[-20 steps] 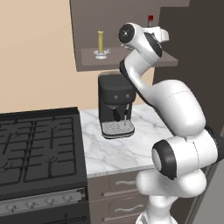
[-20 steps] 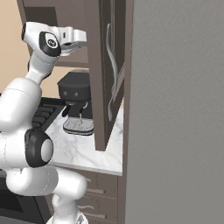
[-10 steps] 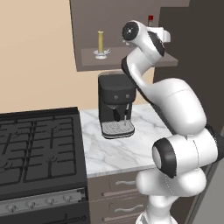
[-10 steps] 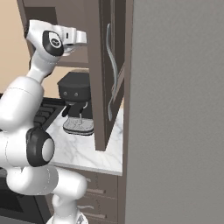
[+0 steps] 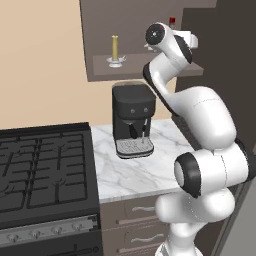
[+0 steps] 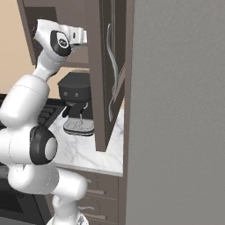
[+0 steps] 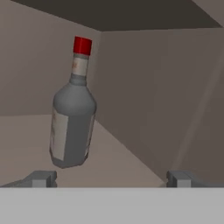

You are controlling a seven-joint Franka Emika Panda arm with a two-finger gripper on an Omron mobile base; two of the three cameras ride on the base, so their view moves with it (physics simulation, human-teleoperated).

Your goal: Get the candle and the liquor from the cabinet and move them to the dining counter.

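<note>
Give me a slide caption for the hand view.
Open tool faces the red-capped liquor bottle standing on the cabinet shelf, nothing gripped yet.

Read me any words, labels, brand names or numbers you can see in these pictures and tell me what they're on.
No text here can be read.
Liquor bottle: a pale label on the body and a pale band on the neck under the red cap, both too blurred to read.
Coffee machine: no readable brand or marking.
Stove: front knobs with no legible markings.
Candle, cabinet door: no writing.
</note>
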